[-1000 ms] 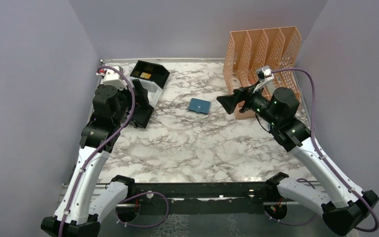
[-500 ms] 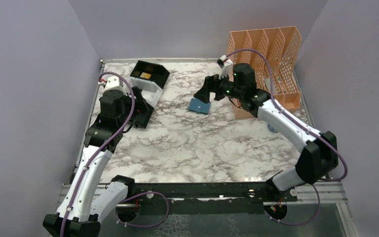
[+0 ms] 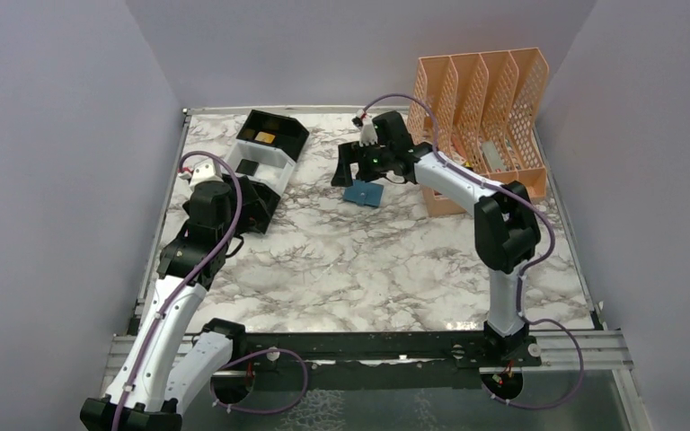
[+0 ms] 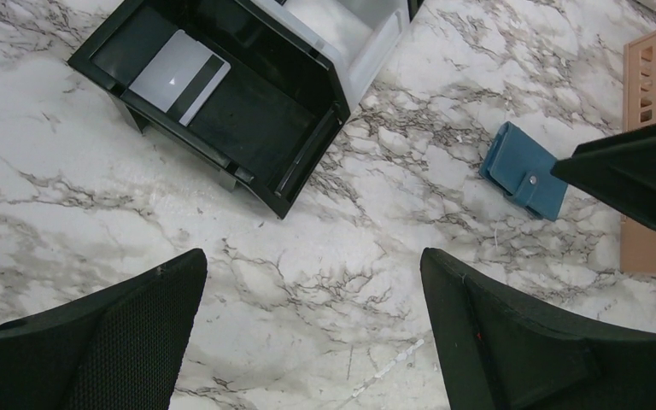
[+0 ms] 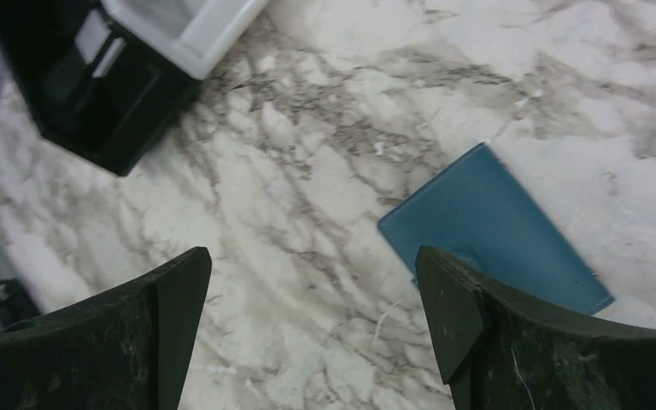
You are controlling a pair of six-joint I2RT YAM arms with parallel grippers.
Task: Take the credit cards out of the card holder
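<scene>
Firstly, left gripper [image 4: 312,266]: the jaws are spread wide with nothing between them; it is held over bare marble table [image 3: 368,269], just beside the tray and well apart from the card holder.
Tray [image 4: 335,96]: a black-and-white tray is set at the far left. A silvery-grey card [image 4: 179,75] is seen lying in one black compartment and a gold card [image 3: 266,137] in the farthest one.
Right gripper [image 5: 312,266]: the jaws are likewise wide apart and empty. It is reached far forward and hangs just above the card holder's left edge, not touching it.
Card holder [image 5: 495,232]: it lies flat and folded shut near the middle of the far half of the table, teal outside up, with a small snap tab seen in the left wrist view. Whether credit cards are inside cannot be told while it is shut.
File rack [image 3: 481,99]: an orange rack stands at the far right, near the holder.
Step judged: the holder is about to be grasped; it has not been opened.
Risk, slipping: the thin holder could be skidded across the smooth marble, because little edge is offered to the fingers.
Risk, wrong pinch: both flaps could be clamped together, so it would be kept shut.
Risk, no bracing: it could be dragged when tugged open, since the left gripper is too far off to pin it.
</scene>
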